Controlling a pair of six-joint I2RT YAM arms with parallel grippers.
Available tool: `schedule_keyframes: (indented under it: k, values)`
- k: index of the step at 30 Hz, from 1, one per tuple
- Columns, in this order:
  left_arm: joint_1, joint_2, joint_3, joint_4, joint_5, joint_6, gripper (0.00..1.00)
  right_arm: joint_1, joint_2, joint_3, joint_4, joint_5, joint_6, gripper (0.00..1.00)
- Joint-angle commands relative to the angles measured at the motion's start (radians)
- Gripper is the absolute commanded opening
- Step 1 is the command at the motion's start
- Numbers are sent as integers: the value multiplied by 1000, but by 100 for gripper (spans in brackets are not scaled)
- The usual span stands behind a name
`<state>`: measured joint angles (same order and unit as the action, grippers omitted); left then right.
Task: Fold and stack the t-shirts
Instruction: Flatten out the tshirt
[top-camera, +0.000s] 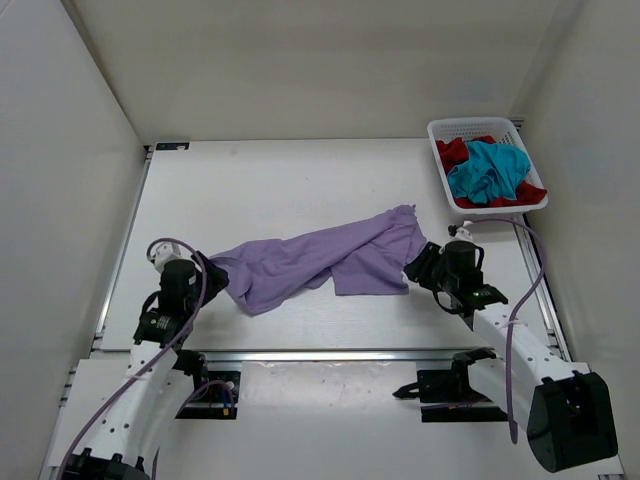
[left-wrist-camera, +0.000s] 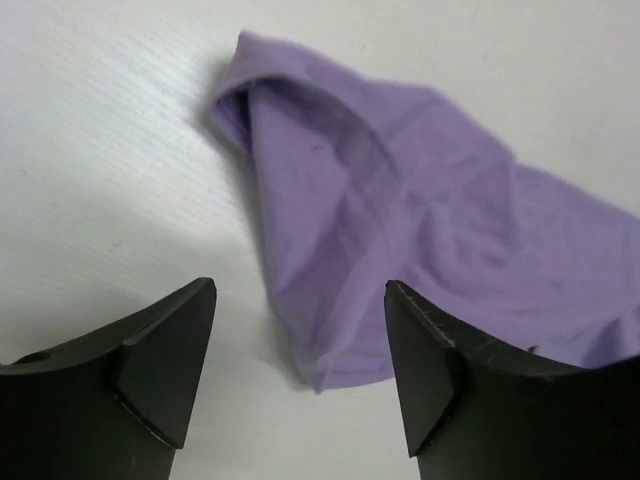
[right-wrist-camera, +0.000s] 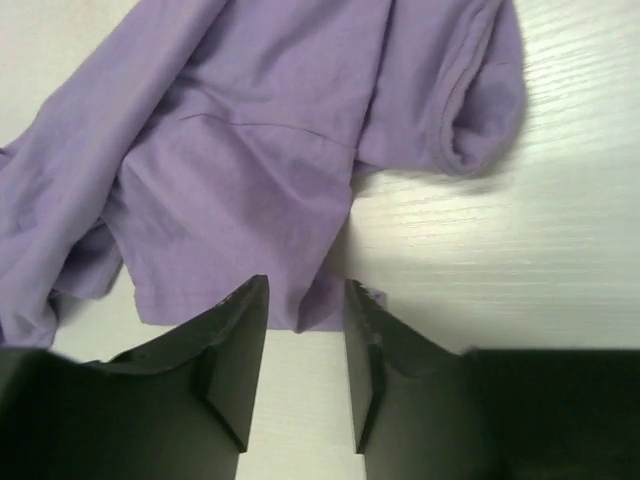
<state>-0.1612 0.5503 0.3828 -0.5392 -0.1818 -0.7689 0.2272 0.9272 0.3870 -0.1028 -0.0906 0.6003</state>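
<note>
**A:** From above, where does the shirt lie?

**B:** The purple shirt (top-camera: 320, 262) is bunched on the surface (top-camera: 280, 180). Its long axis runs left to right between the arms, with the right end a little farther away. The red shirt (top-camera: 452, 150) and teal shirt (top-camera: 490, 170) sit in the basket (top-camera: 478, 124), far right.

**A:** And the left wrist view?

**B:** The left jaws stand wide with nothing between them. The purple shirt's (left-wrist-camera: 400, 230) left end lies just ahead, slightly right of the gap.

**A:** The right wrist?

**B:** The right jaws are narrowly apart. A hem of the purple shirt (right-wrist-camera: 250, 150) reaches their tips but doesn't look pinched. Each arm is nearest its own end, so I'd judge each should take that end to spread the cloth.
</note>
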Motion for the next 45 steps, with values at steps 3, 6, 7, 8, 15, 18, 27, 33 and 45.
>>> schedule_keyframes:
  k: [3, 6, 7, 8, 15, 18, 27, 33, 45]
  values:
    - [-57, 32, 142, 166, -65, 132, 51, 44, -21, 32, 35, 11, 3, 37]
    - [-109, 222, 150, 182, -91, 190, 40, 119, 19, 39, 77, 6, 9, 34]
    - [-142, 262, 140, 194, -67, 201, 39, 151, 24, 50, 96, 6, 1, 34]
    - [-173, 331, 137, 212, -53, 210, 39, 173, 47, 58, 121, 12, 4, 33]
    - [-348, 609, 223, 199, -171, 272, 64, 253, 153, 62, 206, -81, 7, 33]
    - [-322, 657, 214, 212, -148, 295, 63, 258, 182, 62, 221, -106, 9, 34]
    - [30, 305, -29, 306, 69, 133, 0, 251, 144, 39, 255, -129, -7, 33]
    - [100, -65, -85, 104, 52, -111, 38, 277, 154, 42, 241, -136, -7, 34]
    - [-76, -146, 67, 77, -79, 9, 98, 293, 202, 61, 226, -139, -13, 35]
